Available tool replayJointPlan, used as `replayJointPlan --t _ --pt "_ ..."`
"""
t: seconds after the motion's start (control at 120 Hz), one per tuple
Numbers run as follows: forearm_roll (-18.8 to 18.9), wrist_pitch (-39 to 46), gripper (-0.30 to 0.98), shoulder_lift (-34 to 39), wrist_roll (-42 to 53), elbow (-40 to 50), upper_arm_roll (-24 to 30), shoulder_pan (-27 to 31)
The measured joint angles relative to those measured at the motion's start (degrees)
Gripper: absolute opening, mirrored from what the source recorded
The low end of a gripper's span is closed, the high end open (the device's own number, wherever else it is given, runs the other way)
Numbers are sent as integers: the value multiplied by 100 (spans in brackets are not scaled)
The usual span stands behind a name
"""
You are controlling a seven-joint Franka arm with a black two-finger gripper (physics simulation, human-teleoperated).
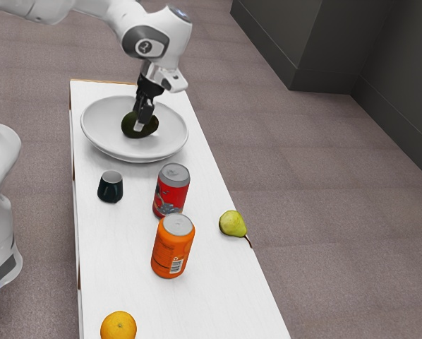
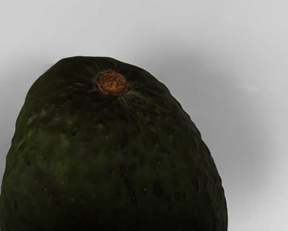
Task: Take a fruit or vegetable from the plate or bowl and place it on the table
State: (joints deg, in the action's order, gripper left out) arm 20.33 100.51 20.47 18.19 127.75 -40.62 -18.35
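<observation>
The avocado (image 1: pixel 129 126) sits inside the wide, shallow bowl (image 1: pixel 174 131), and the gripper (image 1: pixel 142 121) is down over the bowl, right at the avocado — whether it has closed on the fruit or stands apart around it, I cannot tell. In the wrist view the avocado's brown stem scar is plain to see, with the bowl's pale surface behind it.

Just beside the bowl on the bench (image 1: pixel 109 258) stands a small dark cup (image 1: pixel 110 189). The red can (image 1: pixel 173 191) is upright near the bowl too, on the exterior view's right of the cup. The orange can (image 1: pixel 171 248) stands farther from the bowl, past the red one. The green pear (image 1: pixel 232 223) is well apart from the bowl, at the bench's edge on the exterior view's right. Farthest from the bowl — an orange (image 1: pixel 118 326).
</observation>
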Motion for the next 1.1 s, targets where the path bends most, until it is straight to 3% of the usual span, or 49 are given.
replayJointPlan --t 0.65,1.017,1.1 --pt "-6 20 67 -288 -1 68 -201 -123" --pt "-38 74 27 -354 -25 27 -381 -172" --pt "-20 67 34 -308 -29 -41 -382 -170"
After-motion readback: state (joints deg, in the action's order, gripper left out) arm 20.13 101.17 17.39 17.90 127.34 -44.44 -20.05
